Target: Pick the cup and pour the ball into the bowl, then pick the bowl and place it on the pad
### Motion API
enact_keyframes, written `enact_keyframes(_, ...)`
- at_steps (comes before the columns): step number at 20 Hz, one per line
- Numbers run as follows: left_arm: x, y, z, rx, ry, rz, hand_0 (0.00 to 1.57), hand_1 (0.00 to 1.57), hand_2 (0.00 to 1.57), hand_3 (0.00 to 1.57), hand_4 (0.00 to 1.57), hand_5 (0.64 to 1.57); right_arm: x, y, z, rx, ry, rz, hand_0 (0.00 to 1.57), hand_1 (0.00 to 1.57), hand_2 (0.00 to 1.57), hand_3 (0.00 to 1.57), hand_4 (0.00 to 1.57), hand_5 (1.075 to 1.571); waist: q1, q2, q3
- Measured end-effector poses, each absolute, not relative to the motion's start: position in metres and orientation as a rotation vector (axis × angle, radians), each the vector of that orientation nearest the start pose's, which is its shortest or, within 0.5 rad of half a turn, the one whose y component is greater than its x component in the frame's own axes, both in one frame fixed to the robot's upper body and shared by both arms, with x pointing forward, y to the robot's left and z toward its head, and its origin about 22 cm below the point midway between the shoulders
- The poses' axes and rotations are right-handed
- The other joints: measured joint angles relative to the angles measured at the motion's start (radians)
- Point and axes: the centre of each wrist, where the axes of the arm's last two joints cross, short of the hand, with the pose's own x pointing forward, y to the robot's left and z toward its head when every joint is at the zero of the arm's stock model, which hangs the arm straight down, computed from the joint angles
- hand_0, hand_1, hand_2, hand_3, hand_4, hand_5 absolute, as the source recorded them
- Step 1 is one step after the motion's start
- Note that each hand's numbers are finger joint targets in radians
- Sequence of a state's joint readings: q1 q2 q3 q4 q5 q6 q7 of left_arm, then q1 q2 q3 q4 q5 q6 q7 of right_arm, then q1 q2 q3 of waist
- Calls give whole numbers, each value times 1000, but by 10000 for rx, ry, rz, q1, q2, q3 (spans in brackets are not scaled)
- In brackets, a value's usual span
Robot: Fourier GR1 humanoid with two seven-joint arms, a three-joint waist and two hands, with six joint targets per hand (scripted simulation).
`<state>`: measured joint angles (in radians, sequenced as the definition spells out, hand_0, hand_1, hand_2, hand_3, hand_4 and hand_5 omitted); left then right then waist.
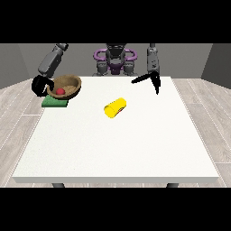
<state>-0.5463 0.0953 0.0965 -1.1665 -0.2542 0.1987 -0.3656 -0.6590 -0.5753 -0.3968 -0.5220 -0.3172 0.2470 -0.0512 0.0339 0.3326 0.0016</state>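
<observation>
A large white table point(117, 149) with a smooth, matte top fills most of the view; it stands on a pale wood-plank floor point(207, 117), with grey walls point(18, 58) behind. The table's legs show only as short dark stubs under its near edge. The robot point(114, 59) sits behind the far edge, its torso grey with purple rings; its head is cut off at the top.

Near the far left corner a round brown wooden bowl point(67, 84) is held tilted just behind and above a flat green pad point(53, 103), which it partly covers. The hand at the view's left point(40, 85) is black and curled round the bowl's left rim. Inside the bowl lies a small red ball point(60, 91).

The hand at the view's right point(150, 80) hangs over the far edge, thumb and fingers straight and spread wide apart, holding nothing.

A yellow cup point(115, 108), smooth and cylindrical, lies on its side near the table's middle, mouth towards the near left.
</observation>
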Motion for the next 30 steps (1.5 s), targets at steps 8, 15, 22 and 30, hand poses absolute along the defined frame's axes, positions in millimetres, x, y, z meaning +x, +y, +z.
enact_keyframes(8,360,198,113,3679,-22255,-2529,0,0,0,0,0,1563,332,-499,86,-1880,-15863,-2576,1571,1571,1571,0,1037,1569,260,1499,13)
enact_keyframes(15,342,193,128,3771,-22557,-2548,0,0,0,0,0,1563,325,-516,100,-2337,-16234,-2399,1571,1571,1571,212,1007,1571,207,1808,7)
enact_keyframes(22,329,190,129,3507,-22295,-2461,0,0,0,0,0,1566,322,-525,107,-1714,-15795,-3114,1571,1571,1571,489,739,1570,188,1390,2)
enact_keyframes(30,327,198,125,3219,-22035,-2550,0,0,0,0,0,1565,323,-515,86,-1954,-15070,-2643,1571,1571,1571,1114,686,1565,314,1193,-8)
